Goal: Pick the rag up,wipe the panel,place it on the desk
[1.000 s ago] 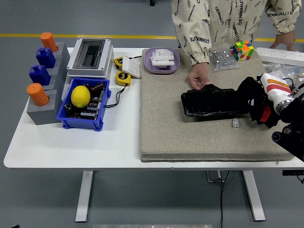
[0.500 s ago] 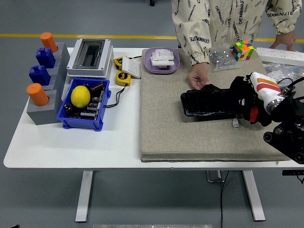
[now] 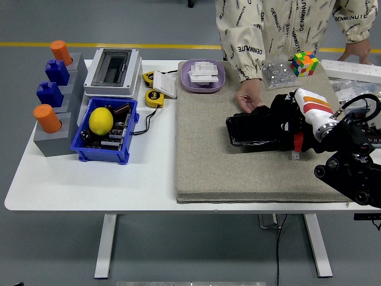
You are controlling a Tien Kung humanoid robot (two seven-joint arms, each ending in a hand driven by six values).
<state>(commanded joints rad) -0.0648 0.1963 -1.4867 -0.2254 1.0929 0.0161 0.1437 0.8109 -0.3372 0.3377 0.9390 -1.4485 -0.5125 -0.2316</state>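
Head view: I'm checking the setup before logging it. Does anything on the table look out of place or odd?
Mostly orderly. One oddity: a yellow lemon sits in the blue plastic bin among electronic parts. The black panel lies slightly skewed on the grey felt mat.

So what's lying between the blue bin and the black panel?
In the head view, between the blue bin and the black panel lie a yellow tape measure with its black cord on the white table, then bare grey mat.

- The right hand (image 3: 290, 122) covers the right part of the black panel (image 3: 253, 130); any rag beneath it cannot be made out against the dark glove.
- The right arm (image 3: 351, 164) is cut off by the right edge.
- The person (image 3: 280, 30) is cut off at the top.
- The contents of the clear bag (image 3: 275, 74) are too small to tell.
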